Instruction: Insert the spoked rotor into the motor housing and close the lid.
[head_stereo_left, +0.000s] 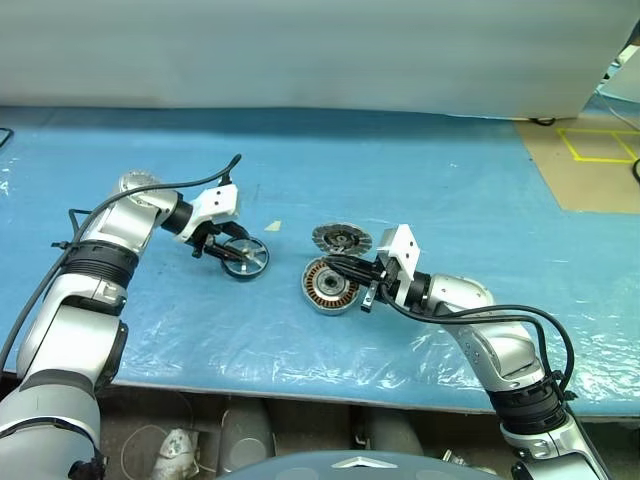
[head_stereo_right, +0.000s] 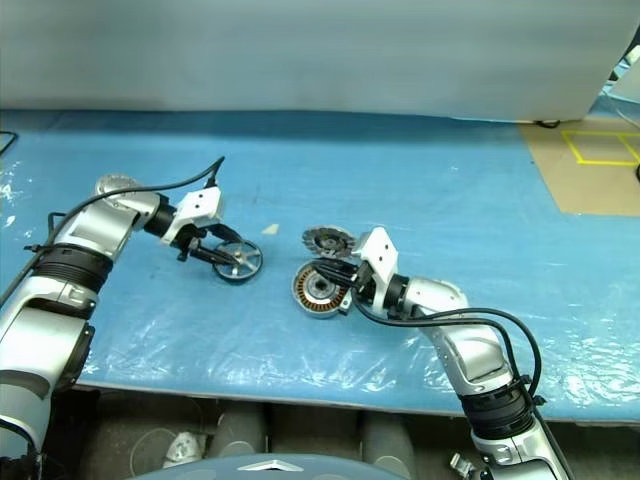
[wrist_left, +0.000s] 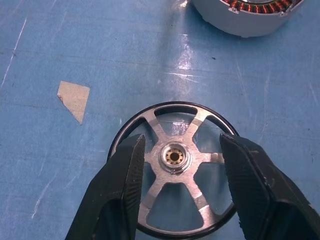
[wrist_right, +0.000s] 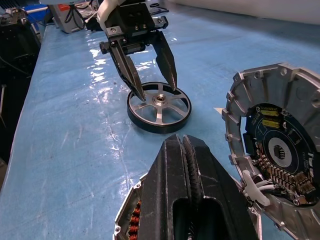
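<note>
Left gripper (wrist_right: 150, 82) angled downward, fingers (wrist_left: 125, 185) spread apart, right gripper (wrist_right: 184, 165) near level, fingers pressed together

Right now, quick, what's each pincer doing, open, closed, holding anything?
Left pincer: open, fingers straddling the hub of the spoked rotor, not clamped on it.
Right pincer: closed, holding nothing, over the motor housing.

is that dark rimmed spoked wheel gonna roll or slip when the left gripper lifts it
The dark-rimmed wheel with silvery metal spokes lies flat on the blue plastic sheet, so it probably won't roll now; dropped on edge, it likely would. It looks rigid metal, so no flexing. The left gripper straddles the hub with fingers between spokes; smooth metal may slip against the pads.
</note>
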